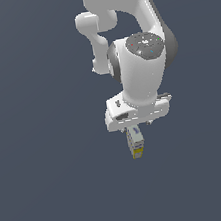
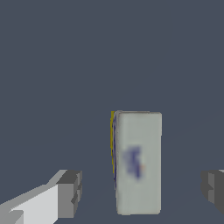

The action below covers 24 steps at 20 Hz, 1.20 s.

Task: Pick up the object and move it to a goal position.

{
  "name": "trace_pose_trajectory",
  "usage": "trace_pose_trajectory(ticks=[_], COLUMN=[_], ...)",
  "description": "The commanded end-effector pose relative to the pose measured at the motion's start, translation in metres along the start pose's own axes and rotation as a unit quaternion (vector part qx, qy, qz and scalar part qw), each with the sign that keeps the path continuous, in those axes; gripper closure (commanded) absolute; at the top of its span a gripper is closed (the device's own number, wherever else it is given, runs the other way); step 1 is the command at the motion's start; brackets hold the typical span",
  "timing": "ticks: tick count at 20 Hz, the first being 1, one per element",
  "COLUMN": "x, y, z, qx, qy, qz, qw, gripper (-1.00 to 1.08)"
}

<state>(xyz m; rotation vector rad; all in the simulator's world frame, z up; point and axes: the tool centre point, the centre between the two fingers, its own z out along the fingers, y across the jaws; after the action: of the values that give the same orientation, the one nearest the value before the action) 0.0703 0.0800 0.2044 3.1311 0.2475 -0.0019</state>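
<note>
In the wrist view the gripper (image 2: 142, 192) stood spread wide, one finger (image 2: 70, 192) off to one side of the object (image 2: 139, 162), a clear gap, then the box, another gap, and the second finger at the far edge. The box lay between the fingers, untouched, nearer neither by much, its long axis running across the line on which they would shut. In the exterior view the object (image 1: 136, 143) lay on the grey floor (image 1: 45, 194) directly beneath the hand, its yellow end pointing away from the arm's base, so I judged a straight descent would suit.

Box (image 2: 138, 162) between the spread jaws, touching neither, just below the arm's hand (image 1: 138, 112)
</note>
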Motion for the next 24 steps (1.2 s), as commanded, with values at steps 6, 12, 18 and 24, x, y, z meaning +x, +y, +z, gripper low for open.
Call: trace_pose_trajectory(ticks=[6, 12, 18, 24], x=[0.002, 0.001, 0.001, 0.003], y=[-0.001, -0.001, -0.001, -0.001], z=[0.005, 0.033, 0.052, 0.052], qx=[0.000, 0.000, 0.000, 0.000], qy=[0.000, 0.000, 0.001, 0.001], qz=[-0.001, -0.001, -0.001, -0.001], qw=[1.0000, 1.0000, 1.0000, 1.0000], gripper=[-0.92, -0.92, -0.92, 1.08])
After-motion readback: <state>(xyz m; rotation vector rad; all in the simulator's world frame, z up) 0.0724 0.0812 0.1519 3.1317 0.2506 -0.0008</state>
